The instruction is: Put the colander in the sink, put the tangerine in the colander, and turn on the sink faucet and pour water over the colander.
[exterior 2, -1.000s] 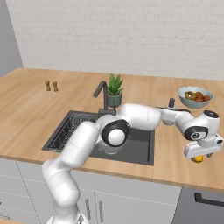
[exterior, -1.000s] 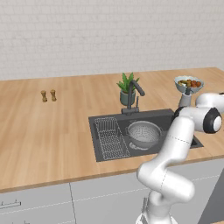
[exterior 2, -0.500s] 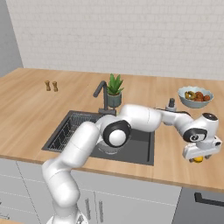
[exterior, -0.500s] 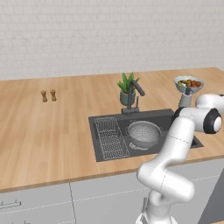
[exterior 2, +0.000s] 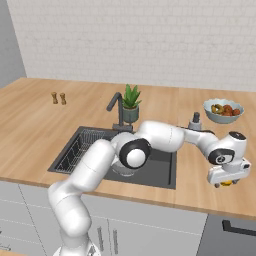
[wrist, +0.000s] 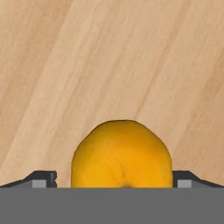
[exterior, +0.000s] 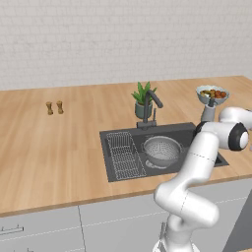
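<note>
Two-finger gripper [exterior 2: 227, 183] low over the counter's right front, jaws spread wide, one dark fingertip [wrist: 43, 178] on each side of one small round bright orange tangerine [wrist: 121, 154]; the fruit sits on the wood between the tips, a clear gap on the left only, nothing clamped; in the right base view the tangerine [exterior 2: 226, 183] peeks out just under the hand.

Counts: one tangerine; one wide round perforated silvery metal colander [exterior: 161, 150], resting inside the dark grey rectangular recessed sink [exterior: 116, 170], right of its wire rack section; one slim dark grey faucet [exterior: 149, 107] at the sink's back edge; one green potted plant [exterior: 143, 99] just behind the faucet; one glossy bowl of mixed fruit [exterior 2: 223, 110] further back on the right; two small brown shakers [exterior: 54, 108] side by side, well apart to the left.

Surface: light wooden countertop [exterior: 54, 147] over pale grey cabinet fronts; white brick wall behind.

Arm: white with dark joints, rising from the base, reaching out across the sink's front to the right, wrist bent so the hand points down at the counter.
</note>
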